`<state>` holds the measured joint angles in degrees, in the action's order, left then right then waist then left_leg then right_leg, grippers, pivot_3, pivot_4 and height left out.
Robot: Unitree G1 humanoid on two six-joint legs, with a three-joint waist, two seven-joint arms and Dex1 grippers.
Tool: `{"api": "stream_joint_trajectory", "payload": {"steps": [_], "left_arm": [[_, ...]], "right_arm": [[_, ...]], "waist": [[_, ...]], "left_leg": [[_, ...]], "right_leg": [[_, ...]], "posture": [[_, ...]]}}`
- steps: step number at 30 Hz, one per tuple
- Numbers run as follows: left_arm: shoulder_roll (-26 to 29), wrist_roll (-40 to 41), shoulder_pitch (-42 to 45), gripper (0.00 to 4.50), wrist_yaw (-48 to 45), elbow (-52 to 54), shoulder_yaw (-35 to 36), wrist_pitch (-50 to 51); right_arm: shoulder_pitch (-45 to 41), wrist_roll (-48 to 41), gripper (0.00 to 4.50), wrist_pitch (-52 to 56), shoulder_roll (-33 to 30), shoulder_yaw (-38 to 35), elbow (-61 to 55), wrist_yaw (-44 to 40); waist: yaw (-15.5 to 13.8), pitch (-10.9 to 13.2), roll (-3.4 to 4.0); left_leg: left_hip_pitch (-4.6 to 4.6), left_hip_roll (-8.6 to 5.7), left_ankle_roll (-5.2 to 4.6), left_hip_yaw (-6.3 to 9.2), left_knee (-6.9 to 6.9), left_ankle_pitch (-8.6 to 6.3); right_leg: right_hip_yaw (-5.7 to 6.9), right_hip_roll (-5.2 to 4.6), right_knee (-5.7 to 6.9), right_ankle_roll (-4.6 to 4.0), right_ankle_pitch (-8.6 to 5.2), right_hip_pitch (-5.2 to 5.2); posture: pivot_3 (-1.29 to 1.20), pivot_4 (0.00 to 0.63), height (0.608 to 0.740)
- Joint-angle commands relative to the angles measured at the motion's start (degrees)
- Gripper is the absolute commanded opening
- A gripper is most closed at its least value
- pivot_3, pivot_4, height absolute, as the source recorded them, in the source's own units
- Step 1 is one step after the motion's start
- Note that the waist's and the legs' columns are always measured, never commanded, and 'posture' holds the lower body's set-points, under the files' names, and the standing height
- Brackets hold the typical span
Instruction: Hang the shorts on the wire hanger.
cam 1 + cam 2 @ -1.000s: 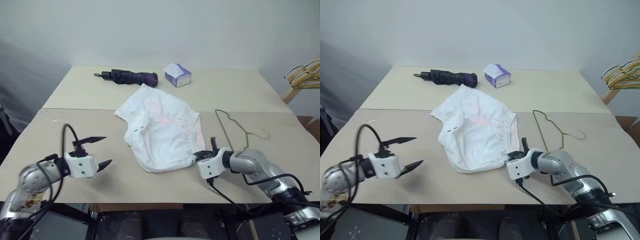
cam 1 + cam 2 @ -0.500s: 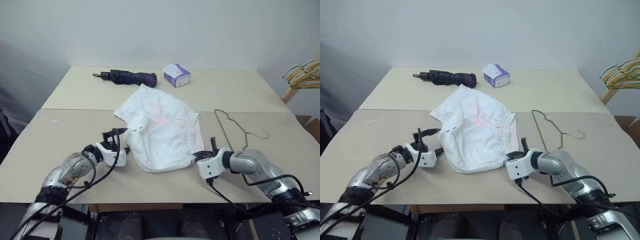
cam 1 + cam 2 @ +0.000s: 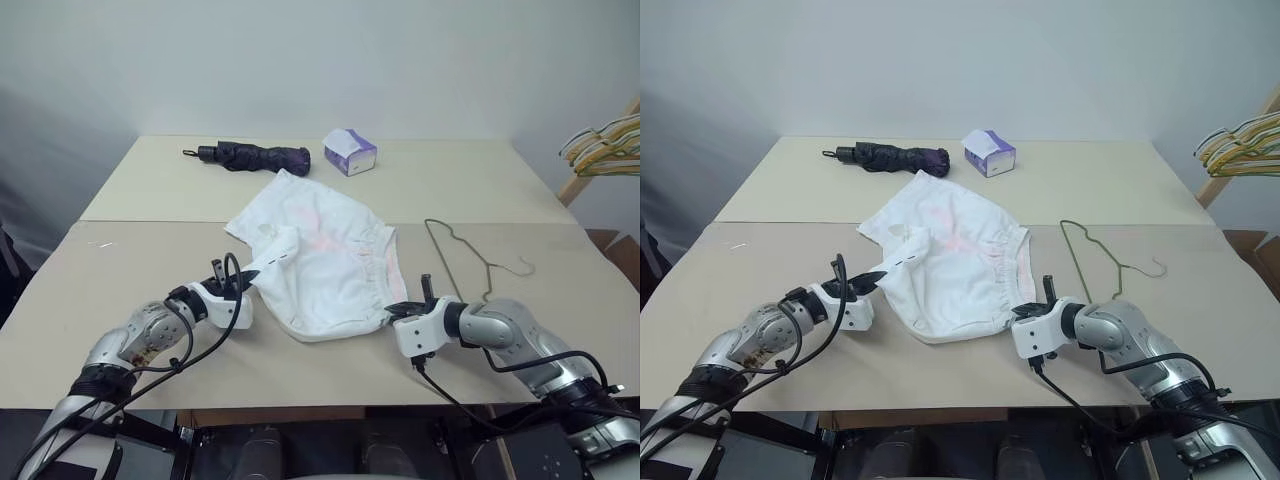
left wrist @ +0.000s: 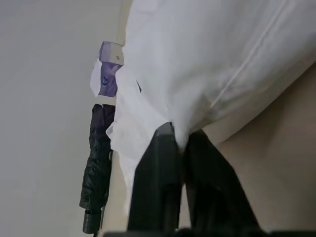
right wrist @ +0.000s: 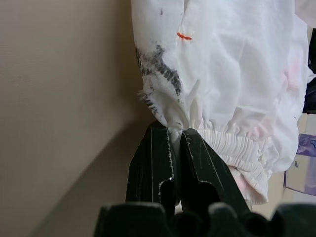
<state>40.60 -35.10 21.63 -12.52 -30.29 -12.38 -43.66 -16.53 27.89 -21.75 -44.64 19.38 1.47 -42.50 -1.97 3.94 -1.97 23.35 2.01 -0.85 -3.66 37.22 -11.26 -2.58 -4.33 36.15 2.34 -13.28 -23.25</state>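
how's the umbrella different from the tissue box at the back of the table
The umbrella is dark, black to purple, long and slim, lying folded on its side; the tissue box is short and blocky, white and purple. The umbrella lies further to the left, with its handle end pointing left; the tissue box sits to the right of its other end, a small gap between them. Both rest on the table beyond the shorts, untouched by either gripper.

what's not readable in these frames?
- Left gripper fingertips, head views: lost against the shorts.
- Right gripper pads, right wrist view: cloth bunched over them.
- Wire hanger, head views: too thin to tell whether it touches the shorts.
- Bunched hangers: cut by the right edge.
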Motion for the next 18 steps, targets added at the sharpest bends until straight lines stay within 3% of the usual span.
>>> {"api": "stream_joint_trajectory", "payload": {"steps": [1, 6, 14, 18], "left_arm": [[2.3, 1.4, -0.4, 0.02, -0.2, 2.0, 0.6, -0.4], [7.9, 6.9, -2.3, 0.02, -7.1, 7.0, 1.5, -1.0], [28.5, 30.0, -16.1, 0.02, -33.0, 24.7, 3.0, 2.5], [37.2, 38.6, -25.4, 0.02, -41.3, 32.3, 6.1, 7.3]], "right_arm": [[-1.0, -1.5, 0.0, -0.2, -0.3, -1.7, -1.0, 0.0], [-0.9, -1.9, 0.0, -0.7, -1.0, -1.9, -0.9, -0.4], [0.4, -6.4, 0.0, -2.3, -5.1, -2.5, -2.2, -4.6], [2.5, -15.5, 0.0, -0.8, -9.4, -3.4, -7.1, -12.5]], "waist": [[0.0, 0.0, 0.0], [0.0, 0.0, 0.0], [1.1, 0.0, 0.04], [1.2, 0.1, 0.08]], "left_leg": [[-0.01, 0.0, 0.0, 0.0, 0.0, 0.0], [0.02, 0.01, 0.0, 0.0, -0.01, 0.0], [0.01, 0.16, 0.01, -0.04, -0.09, -0.01], [-0.04, 0.31, 0.01, -0.1, -0.11, -0.01]], "right_leg": [[0.0, 0.0, 0.0, 0.0, 0.0, 0.0], [0.0, -0.01, 0.0, -0.02, -0.01, -0.02], [0.01, -0.08, -0.02, -0.42, -0.25, -0.04], [0.02, -0.07, -0.04, -0.43, -0.31, 0.0]], "posture": [[0.08, 0.048, 0.74], [0.08, 0.05, 0.74], [0.07, 0.062, 0.74], [0.07, 0.062, 0.74]]}}
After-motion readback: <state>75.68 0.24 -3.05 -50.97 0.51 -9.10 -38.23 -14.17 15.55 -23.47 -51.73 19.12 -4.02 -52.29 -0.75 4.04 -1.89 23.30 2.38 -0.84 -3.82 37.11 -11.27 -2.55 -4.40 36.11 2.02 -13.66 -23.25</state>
